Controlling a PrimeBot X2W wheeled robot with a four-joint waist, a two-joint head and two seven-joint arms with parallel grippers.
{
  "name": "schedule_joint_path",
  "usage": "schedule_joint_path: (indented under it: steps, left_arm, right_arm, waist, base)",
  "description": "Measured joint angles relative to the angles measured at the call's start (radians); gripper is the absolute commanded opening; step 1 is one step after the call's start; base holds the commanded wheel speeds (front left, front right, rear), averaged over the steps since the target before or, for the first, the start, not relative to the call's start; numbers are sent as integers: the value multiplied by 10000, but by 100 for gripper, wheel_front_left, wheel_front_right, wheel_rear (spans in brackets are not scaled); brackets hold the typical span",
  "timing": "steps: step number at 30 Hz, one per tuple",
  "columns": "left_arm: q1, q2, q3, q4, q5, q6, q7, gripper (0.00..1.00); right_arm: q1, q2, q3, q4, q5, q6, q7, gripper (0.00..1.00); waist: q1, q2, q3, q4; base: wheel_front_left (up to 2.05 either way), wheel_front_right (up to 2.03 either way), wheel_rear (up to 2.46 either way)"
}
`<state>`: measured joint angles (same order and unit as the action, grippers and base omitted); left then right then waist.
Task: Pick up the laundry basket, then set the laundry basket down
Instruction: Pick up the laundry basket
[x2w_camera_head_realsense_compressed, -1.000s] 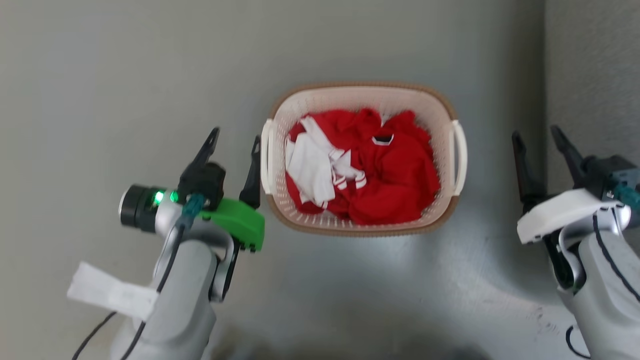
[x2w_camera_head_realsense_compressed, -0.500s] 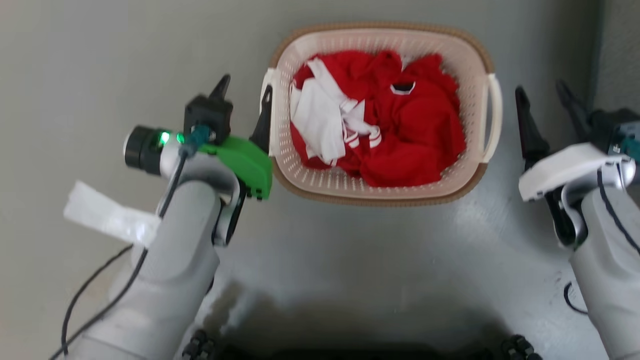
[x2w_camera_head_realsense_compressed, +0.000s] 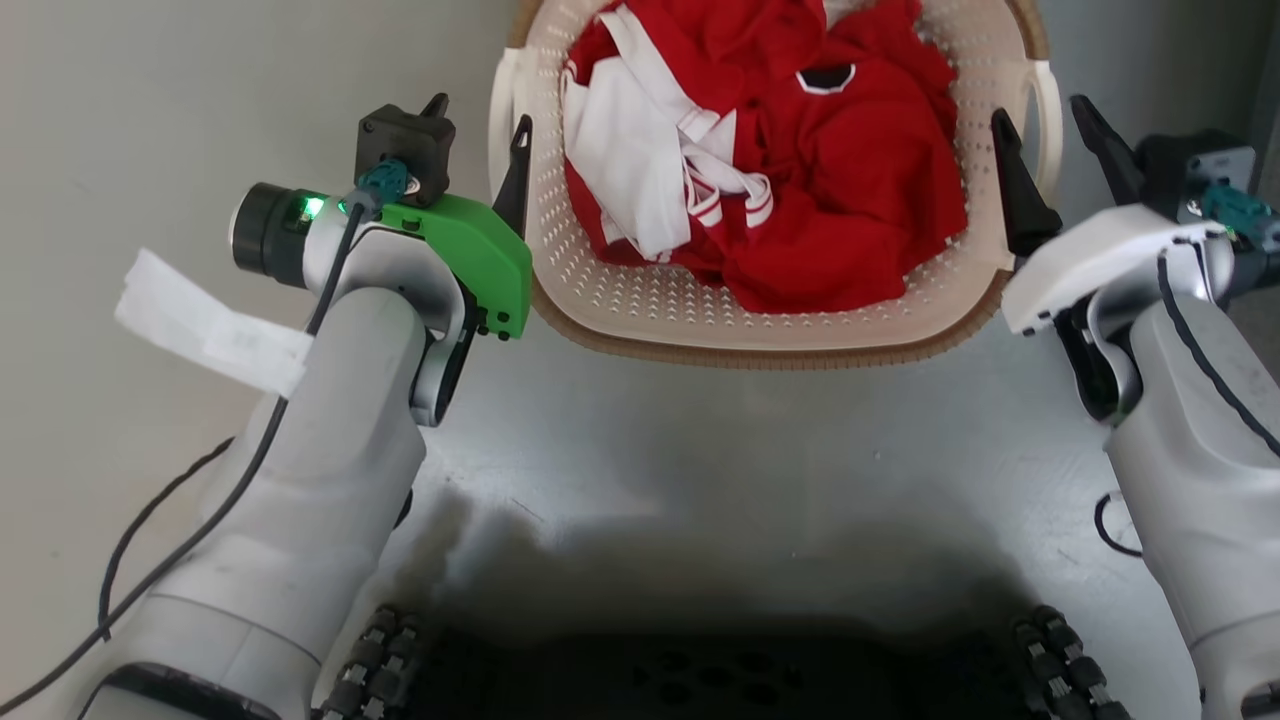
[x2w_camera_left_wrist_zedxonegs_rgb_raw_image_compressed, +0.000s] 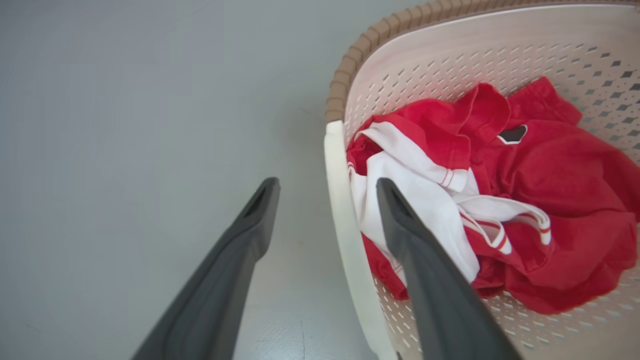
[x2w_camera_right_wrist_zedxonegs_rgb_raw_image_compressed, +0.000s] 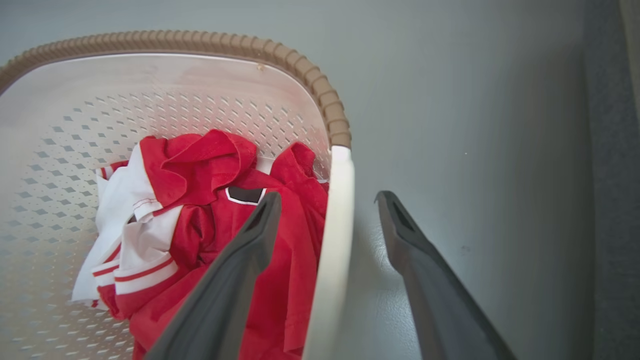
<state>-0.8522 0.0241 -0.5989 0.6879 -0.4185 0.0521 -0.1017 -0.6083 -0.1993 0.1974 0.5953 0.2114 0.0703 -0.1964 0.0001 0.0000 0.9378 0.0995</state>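
The laundry basket (x2w_camera_head_realsense_compressed: 760, 330), cream perforated plastic with a brown woven rim band, sits on the grey floor (x2w_camera_head_realsense_compressed: 700, 450) at twelve o'clock, holding red and white clothes (x2w_camera_head_realsense_compressed: 850, 180). The left gripper (x2w_camera_head_realsense_compressed: 479, 115) at ten o'clock and the right gripper (x2w_camera_head_realsense_compressed: 1040, 108) at two o'clock both have their fingers apart, straddling the left handle (x2w_camera_left_wrist_zedxonegs_rgb_raw_image_compressed: 345, 225) and the right handle (x2w_camera_right_wrist_zedxonegs_rgb_raw_image_compressed: 335, 240). Bare floor spreads toward six o'clock.

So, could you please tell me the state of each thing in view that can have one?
laundry basket: upright, loaded, not yet gripped.
red and white clothes: crumpled inside the basket.
left gripper: open, fingers straddling the left handle.
right gripper: open, fingers straddling the right handle.
wrist light: lit green.
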Motion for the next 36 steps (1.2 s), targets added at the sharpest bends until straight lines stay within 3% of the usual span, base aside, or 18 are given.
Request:
schedule_joint_path:
  steps: [13, 14, 15, 16, 19, 36]
  left_arm:
    - [-717, -13, -514, 1476, -811, -359, 58, 100]
    - [-768, -13, -518, 1528, -901, -391, 81, 100]
    - [-837, -13, -537, 1595, -1083, -443, 138, 47]
    - [-892, -15, -560, 1655, -1218, -497, 142, 0]
    - [-998, -84, -742, 1764, -1346, -667, 144, 0]
    - [-1175, -268, -1264, 2522, -2493, -702, -58, 0]
  right_arm:
    - [-1085, 221, 399, 1275, -119, 136, 347, 100]
    - [-1151, 249, 424, 1319, -146, 169, 347, 50]
    - [-1227, 290, 451, 1381, -178, 178, 364, 0]
    - [-1288, 330, 470, 1421, -178, 180, 393, 0]
    - [-1423, 472, 500, 1567, -167, 238, 395, 0]
    - [-1861, 500, 752, 2648, -155, 341, 238, 0]
  waist:
    - [0, 0, 648, -282]
    - [0, 0, 661, -293]
    - [0, 0, 671, -305]
    - [0, 0, 680, -315]
    - [0, 0, 693, -347]
    - [0, 0, 403, -308]
  base:
    - [0, 0, 0]
    - [0, 0, 0]
    - [0, 0, 0]
    - [0, 0, 0]
    - [0, 0, 0]
    - [0, 0, 0]
